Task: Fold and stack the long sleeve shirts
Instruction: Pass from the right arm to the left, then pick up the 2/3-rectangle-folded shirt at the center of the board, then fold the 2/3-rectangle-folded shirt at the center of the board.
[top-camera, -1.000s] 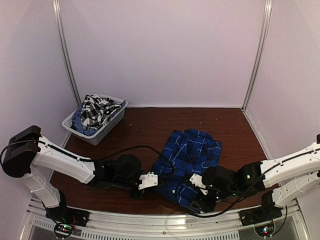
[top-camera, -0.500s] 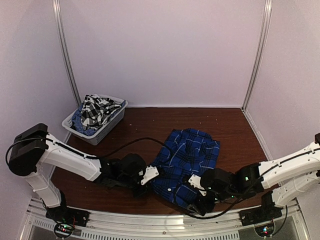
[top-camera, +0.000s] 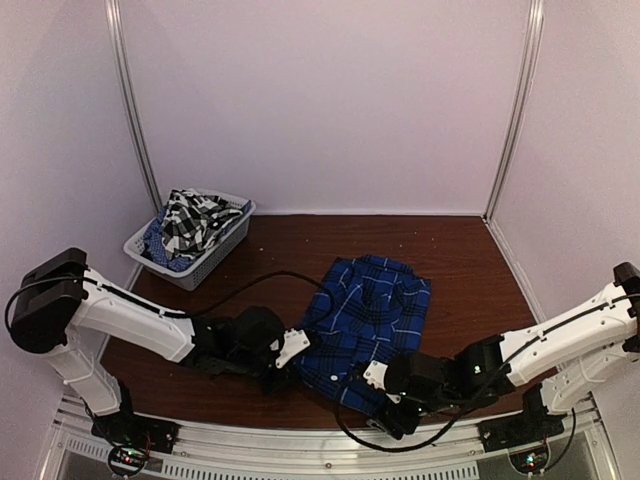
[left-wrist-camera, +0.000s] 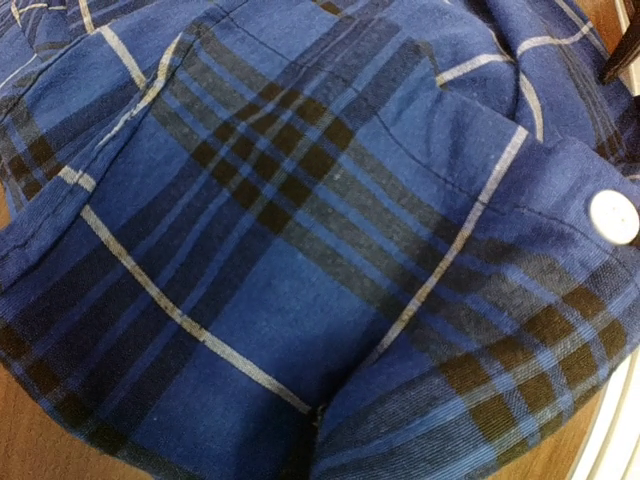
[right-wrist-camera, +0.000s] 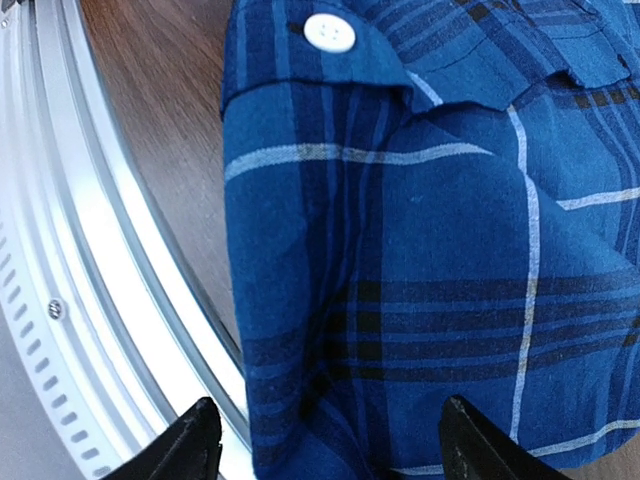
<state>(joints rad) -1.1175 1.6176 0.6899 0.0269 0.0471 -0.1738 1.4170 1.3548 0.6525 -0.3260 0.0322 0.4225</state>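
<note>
The blue plaid shirt lies partly folded, in a rumpled and roughly rectangular shape, on the dark wooden worktop, a little toward 6 o'clock from its middle. Its near hem almost reaches the metal rail along the front edge. The black-and-white checked shirt is heaped in the white mesh basket out at 10 o'clock, well apart from the blue one and not yet folded. The left pincer sits at the blue shirt's 8 o'clock edge with its fingers together; its wrist view is filled with cloth, so whether a fold is nipped between them cannot be told. The right pincer is at the 6 o'clock corner with its fingers wide apart, straddling the hem just below a cuff or placket that carries a white button. The fabric looks thin, light and limp. It will likely sag and slide over itself when lifted, and a single layer could slip free. The better holds appear to be the doubled edges, meaning the hem corners, the cuff and the button placket, taken at two spread points so that the fold carries over flat rather than bunching.
</note>
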